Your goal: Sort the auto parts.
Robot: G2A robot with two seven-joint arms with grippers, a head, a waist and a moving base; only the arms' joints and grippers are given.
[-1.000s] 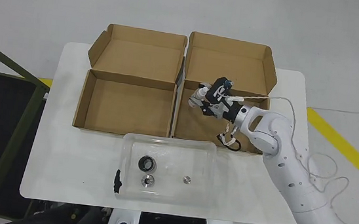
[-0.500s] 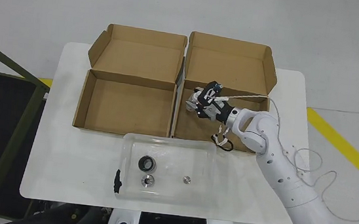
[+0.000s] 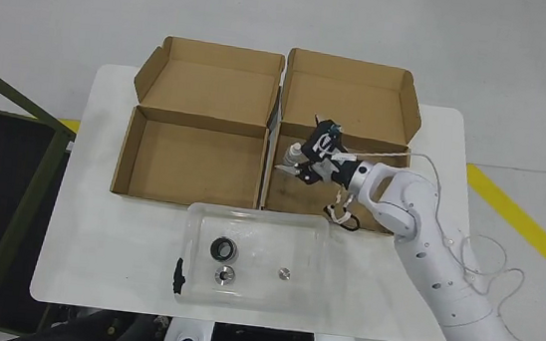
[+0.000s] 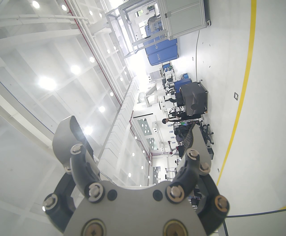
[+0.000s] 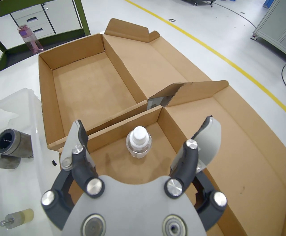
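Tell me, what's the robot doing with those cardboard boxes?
It is sorting car parts. Its right gripper hangs open over the right box, where a small clear bottle with a white cap stands upright in a corner, not held. The left box has nothing in it. A metal cylinder and a few smaller parts lie in the clear tray. The left gripper is open and points out across the room.

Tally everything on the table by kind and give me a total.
Cardboard boxes: 2
Clear plastic bin: 1
Metal parts in the bin: 2
Small see-through, yellowish piece with a metal tip, in the bin: 1
Small bottle with white cap, in the right-hand box: 1
Black piece at the bin's edge: 1
Total: 8
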